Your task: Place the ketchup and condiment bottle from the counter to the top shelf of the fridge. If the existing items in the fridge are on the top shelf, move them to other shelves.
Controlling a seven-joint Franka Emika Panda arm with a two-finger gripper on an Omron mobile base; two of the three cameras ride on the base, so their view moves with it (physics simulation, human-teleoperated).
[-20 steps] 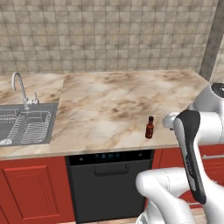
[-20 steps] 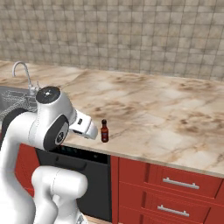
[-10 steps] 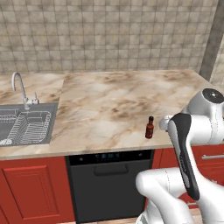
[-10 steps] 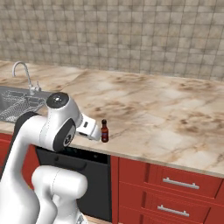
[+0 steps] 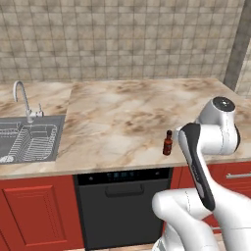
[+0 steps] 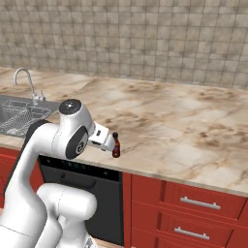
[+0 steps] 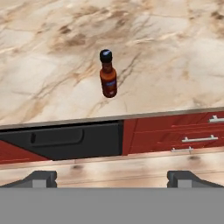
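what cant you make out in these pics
- Condiment bottle: upright near the counter front edge, but its dark label is too small to read.
- Gripper: the hand view's bottom edge cuts off all but the two spread tips.
- Sink: cut off by the left edge of both base views.
- Cabinet fronts behind the arm: hidden by the robot's body in both base views.

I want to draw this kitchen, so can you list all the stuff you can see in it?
condiment bottle: one, red-orange with black cap, upright near the counter's front edge.
counter: one, beige-brown marble, across the room.
sink: one, grey metal, set into the counter's left end.
tap: one, silver, behind the sink.
black appliance: one, under the counter.
cabinet fronts: several, red, beside the appliance.
wall tiles: many, beige-grey, behind the counter.
pincer: one, dark tips apart, open, short of the bottle.
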